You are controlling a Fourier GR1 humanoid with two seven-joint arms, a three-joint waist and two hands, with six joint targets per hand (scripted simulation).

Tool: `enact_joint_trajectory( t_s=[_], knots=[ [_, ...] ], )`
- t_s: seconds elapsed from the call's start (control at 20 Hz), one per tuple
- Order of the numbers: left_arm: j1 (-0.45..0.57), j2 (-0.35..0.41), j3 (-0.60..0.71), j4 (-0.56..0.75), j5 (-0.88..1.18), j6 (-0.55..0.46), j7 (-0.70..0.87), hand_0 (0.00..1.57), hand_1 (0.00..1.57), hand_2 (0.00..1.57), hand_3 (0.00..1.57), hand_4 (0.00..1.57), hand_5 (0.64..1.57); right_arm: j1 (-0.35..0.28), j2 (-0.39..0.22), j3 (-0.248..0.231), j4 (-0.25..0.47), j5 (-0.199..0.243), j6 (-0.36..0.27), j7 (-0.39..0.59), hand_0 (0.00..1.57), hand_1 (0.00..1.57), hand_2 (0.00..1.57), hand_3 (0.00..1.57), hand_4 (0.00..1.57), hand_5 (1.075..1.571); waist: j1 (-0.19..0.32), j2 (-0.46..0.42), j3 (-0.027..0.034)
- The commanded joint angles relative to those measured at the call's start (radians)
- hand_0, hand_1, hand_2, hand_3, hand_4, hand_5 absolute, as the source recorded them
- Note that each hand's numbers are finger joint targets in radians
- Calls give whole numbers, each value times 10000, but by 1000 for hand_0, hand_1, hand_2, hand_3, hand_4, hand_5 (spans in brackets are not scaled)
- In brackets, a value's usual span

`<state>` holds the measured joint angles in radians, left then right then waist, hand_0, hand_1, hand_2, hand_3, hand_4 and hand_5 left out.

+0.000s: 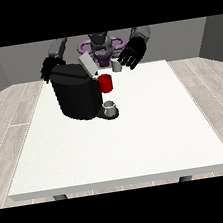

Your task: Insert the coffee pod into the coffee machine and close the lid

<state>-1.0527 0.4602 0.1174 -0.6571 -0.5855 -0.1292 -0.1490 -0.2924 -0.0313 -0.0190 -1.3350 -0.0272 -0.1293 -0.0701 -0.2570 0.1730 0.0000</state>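
Note:
The black coffee machine (76, 96) stands on the white table (138, 140), left of centre. Its grey lid (88, 64) is tilted up and open. A red part (106, 83) shows at the machine's front, above a small grey cup (110, 106) on the drip tray. The small grey coffee pod (117, 66) is near the table's far edge, right of the lid. The hand at the view's right (133, 53) hovers just beside the pod with fingers spread; I cannot tell whether they touch it. The hand at the view's left (49, 68) hangs relaxed behind the machine's far left corner.
The robot's torso (101, 44) stands behind the far edge of the table. A wood floor surrounds the table on all sides. The table's front half holds nothing but its white surface.

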Motion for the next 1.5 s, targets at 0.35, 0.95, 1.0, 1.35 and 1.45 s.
enact_joint_trajectory(
  t_s=[0.35,0.95,1.0,1.35,1.45],
  knots=[
    [-1157,281,102,86,-217,-240,450,1281,1281,1306,1226,501,1571,-23,73,28,-139,181,-182,-384,0,0,0,0,459,1571,-395,522,5],
    [-1120,-136,-30,331,-465,-12,133,1268,1268,1300,1217,512,1571,-361,38,-2,-369,147,-269,210,0,0,0,0,499,1571,-439,884,0],
    [-1529,-73,-42,253,-407,-538,649,1229,1229,1283,1207,511,1571,-600,43,-288,-90,72,-516,366,0,0,0,0,498,1571,-182,471,3],
    [-1130,-506,-153,236,-564,-143,436,1185,1185,1262,1197,492,1571,-28,147,-244,-111,-61,-309,-115,0,0,0,0,525,1571,-204,419,4],
    [-1308,-194,-68,287,-584,-161,76,1198,1198,1271,1200,505,1571,-277,294,-172,-262,122,-688,-136,0,0,0,0,481,1571,-205,811,2]
  ],
)
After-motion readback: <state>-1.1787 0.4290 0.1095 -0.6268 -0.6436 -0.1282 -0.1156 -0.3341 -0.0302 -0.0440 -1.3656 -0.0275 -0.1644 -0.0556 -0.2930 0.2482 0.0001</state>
